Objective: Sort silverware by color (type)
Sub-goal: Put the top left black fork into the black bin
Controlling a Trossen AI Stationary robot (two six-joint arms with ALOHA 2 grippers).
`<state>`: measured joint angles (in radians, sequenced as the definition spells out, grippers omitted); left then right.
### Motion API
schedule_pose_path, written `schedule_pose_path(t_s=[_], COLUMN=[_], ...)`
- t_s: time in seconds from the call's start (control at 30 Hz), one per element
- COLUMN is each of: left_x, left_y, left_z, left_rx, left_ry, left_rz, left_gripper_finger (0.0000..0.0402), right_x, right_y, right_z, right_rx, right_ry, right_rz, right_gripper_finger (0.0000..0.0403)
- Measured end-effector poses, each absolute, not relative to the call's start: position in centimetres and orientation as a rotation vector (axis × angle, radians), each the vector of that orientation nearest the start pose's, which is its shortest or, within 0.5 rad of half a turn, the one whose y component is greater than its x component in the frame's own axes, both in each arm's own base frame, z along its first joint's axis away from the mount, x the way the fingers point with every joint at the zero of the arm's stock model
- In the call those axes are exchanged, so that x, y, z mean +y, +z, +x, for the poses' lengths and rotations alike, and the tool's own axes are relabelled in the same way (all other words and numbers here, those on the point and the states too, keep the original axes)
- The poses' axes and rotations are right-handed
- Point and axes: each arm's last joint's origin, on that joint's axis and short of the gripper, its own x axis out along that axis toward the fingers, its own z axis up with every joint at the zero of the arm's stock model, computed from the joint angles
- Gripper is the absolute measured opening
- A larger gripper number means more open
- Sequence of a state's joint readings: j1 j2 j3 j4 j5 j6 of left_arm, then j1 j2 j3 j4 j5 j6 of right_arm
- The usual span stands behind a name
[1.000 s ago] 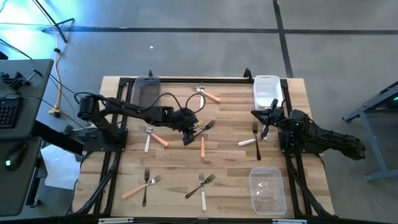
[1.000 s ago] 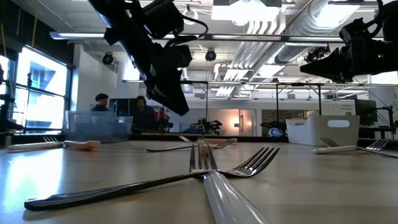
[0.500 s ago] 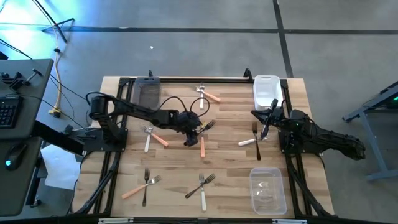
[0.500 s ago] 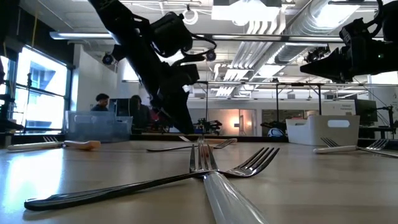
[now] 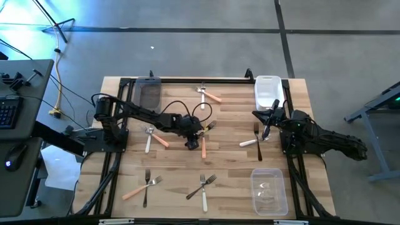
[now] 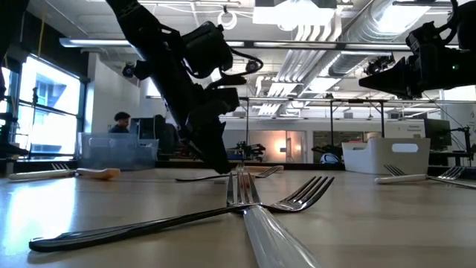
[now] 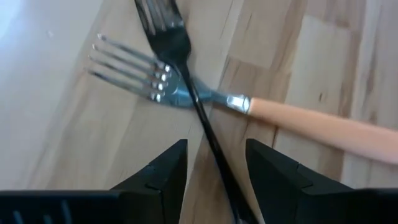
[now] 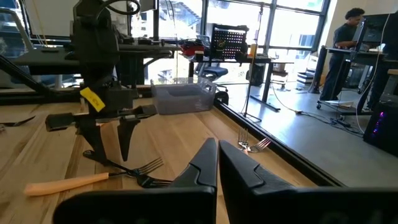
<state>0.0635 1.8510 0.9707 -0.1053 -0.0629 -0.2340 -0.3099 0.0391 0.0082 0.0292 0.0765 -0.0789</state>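
I see forks scattered flat on the worktop. At the centre a black fork (image 7: 186, 74) lies crossed over an orange fork (image 7: 261, 112), its thin handle resting on the orange one's neck. Two more (image 5: 208, 94) cross at the far middle, another two (image 5: 153, 136) left of centre. A white one (image 5: 250, 142) and a dark one (image 5: 257, 132) lie to the right. Two crossed pairs (image 5: 144, 184) (image 5: 204, 186) lie along the near edge.
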Motion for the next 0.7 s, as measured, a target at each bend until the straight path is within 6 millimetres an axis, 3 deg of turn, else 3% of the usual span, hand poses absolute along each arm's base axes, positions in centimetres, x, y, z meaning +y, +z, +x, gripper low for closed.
schedule_pose_path(t_s=[0.37, 0.7], left_x=[2.44, 2.49], left_y=[12.06, 12.01], left_z=[35.04, 34.98], left_rx=[0.961, 0.973], left_ry=[0.249, 0.23], left_rz=[-0.198, -0.152], left_gripper_finger=[0.0147, 0.0072], right_x=[-3.25, -3.24], right_y=[16.61, 16.6], right_z=[9.41, 9.41], right_rx=[0.017, 0.017], right_ry=[-0.386, -0.386], right_rz=[-0.078, -0.078], right_gripper_finger=[0.0, 0.0])
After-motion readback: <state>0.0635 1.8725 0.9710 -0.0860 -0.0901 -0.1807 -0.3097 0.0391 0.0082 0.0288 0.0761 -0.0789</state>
